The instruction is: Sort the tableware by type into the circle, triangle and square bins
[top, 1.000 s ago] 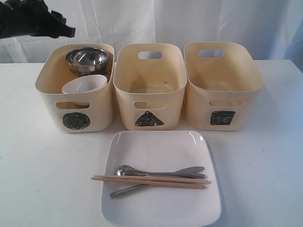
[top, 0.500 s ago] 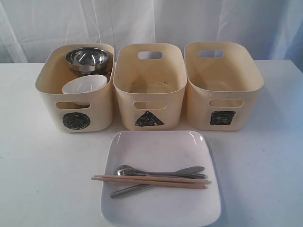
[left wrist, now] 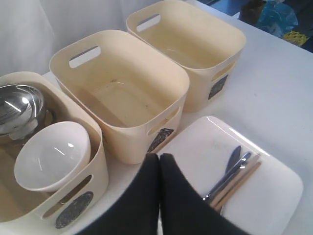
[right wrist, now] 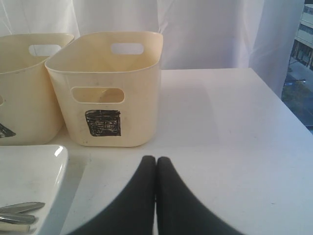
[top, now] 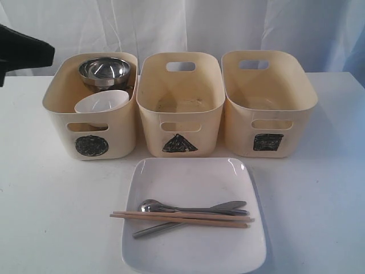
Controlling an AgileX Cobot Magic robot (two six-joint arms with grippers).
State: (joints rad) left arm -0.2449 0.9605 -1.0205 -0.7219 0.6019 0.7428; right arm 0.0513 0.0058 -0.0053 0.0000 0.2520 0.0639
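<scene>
Item: sorting station, part filled. The circle bin (top: pixel 60 123) stands at 9 o'clock of the triangle bin (top: pixel 149 123) and the square bin (top: pixel 239 125) at 3 o'clock, all three in a row on the white bench (top: pixel 319 200). We list a large steel bowl (top: pixel 104 69) and a small white bowl (top: pixel 101 103) in the circle bin; the other two bins look empty. We cannot make out any mugs. At 6 o'clock of the triangle bin, just beside its front, lies the large white square plate (top: pixel 194 177). It carries the wooden chopsticks (top: pixel 179 217), laid over a steel spoon (top: pixel 151 205) and a second steel piece (top: pixel 228 205). The left jaws are pressed together and hold nothing, hanging off to the left, clear of the plate. The right jaws are likewise closed and empty, held back from the bins. The left arm (top: pixel 25 51) shows at the 9 o'clock edge. Hazards, in our judgement: the chopsticks and cutlery cross and touch, so pinching one may drag or flick the others. They are thin pieces flat on a slick glaze and may slip. The plate's raised rim hampers a low approach. Lifting the plate while loaded would spill everything.
</scene>
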